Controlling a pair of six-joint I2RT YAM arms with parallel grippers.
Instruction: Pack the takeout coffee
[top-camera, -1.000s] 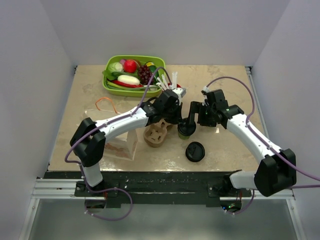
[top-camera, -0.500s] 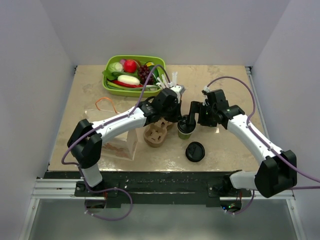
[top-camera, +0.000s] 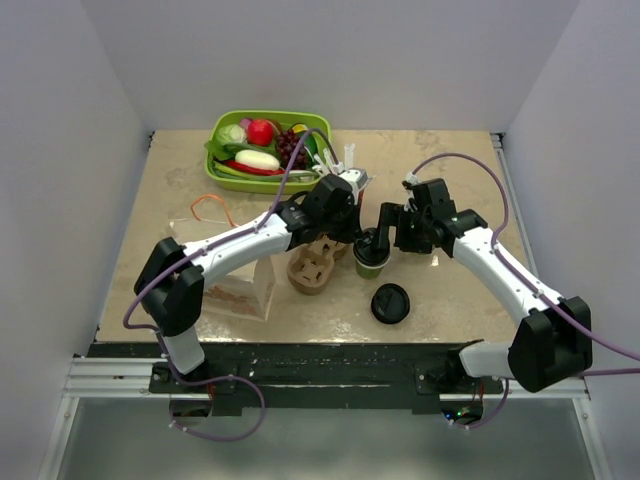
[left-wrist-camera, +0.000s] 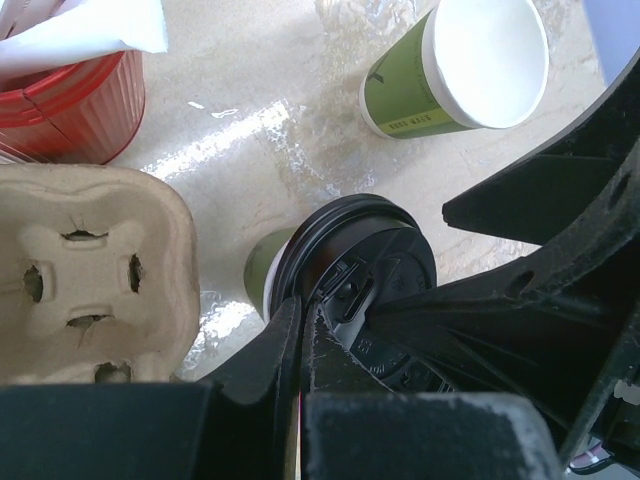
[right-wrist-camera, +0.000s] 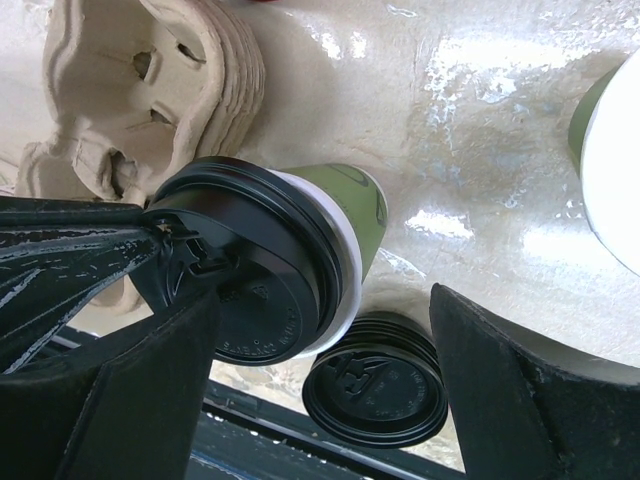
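Note:
The takeout coffee, a green paper cup with a black lid on it, stands just right of the cardboard carrier. My left gripper is shut, its tips resting on the lid's near edge; whether they pinch the rim I cannot tell. In the right wrist view the cup leans toward the camera. My right gripper stands open above it, its left finger in front of the lid, its right finger well apart from the cup. In the top view both grippers meet over the cup.
A second green cup without a lid stands beyond the first. A stack of loose black lids lies near the front edge. The brown carrier, a red cup with white sticks, a paper bag and a green food tray stand left and behind.
My left arm has shifted slightly toward the far side, its gripper staying shut at the lid. The cup and my right gripper have hardly moved.

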